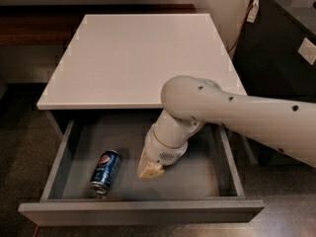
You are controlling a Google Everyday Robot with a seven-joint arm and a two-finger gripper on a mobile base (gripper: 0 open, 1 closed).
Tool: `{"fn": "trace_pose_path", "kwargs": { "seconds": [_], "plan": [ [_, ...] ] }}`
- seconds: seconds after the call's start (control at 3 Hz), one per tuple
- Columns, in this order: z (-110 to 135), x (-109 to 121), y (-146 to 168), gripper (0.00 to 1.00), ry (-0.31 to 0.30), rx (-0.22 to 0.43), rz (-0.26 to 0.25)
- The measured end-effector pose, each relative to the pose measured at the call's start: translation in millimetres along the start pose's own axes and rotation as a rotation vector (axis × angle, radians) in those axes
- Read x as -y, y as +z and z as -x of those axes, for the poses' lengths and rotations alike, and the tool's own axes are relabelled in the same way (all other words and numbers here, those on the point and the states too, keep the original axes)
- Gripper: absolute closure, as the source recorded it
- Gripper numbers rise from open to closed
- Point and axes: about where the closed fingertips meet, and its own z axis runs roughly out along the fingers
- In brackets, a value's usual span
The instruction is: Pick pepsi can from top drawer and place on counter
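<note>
Dark-blue pepsi can (pixel 106 169) lies on side, front-left corner of open grey top drawer (pixel 143 212); my hand (pixel 149 171) just beside, grip: cannot tell. Reaching step; next, close onto can.

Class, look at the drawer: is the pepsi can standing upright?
No, the pepsi can lies on its side in the open top drawer, beside the end effector, which hangs inside the drawer.

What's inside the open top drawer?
A pepsi can lies on its side at the left; the gripper hangs just right of it. The arm covers some drawer floor.
</note>
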Motion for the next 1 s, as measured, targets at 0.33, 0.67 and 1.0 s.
{"fn": "trace_pose_path", "kwargs": {
  "seconds": [0.33,0.67,1.0],
  "plan": [
    [-3,37,-18,0.46,-0.042,-0.026,-0.040],
    [3,58,-28,0.23,-0.097,-0.041,-0.057],
    [24,62,-38,0.00,-0.257,-0.079,-0.093]
  ]
}}
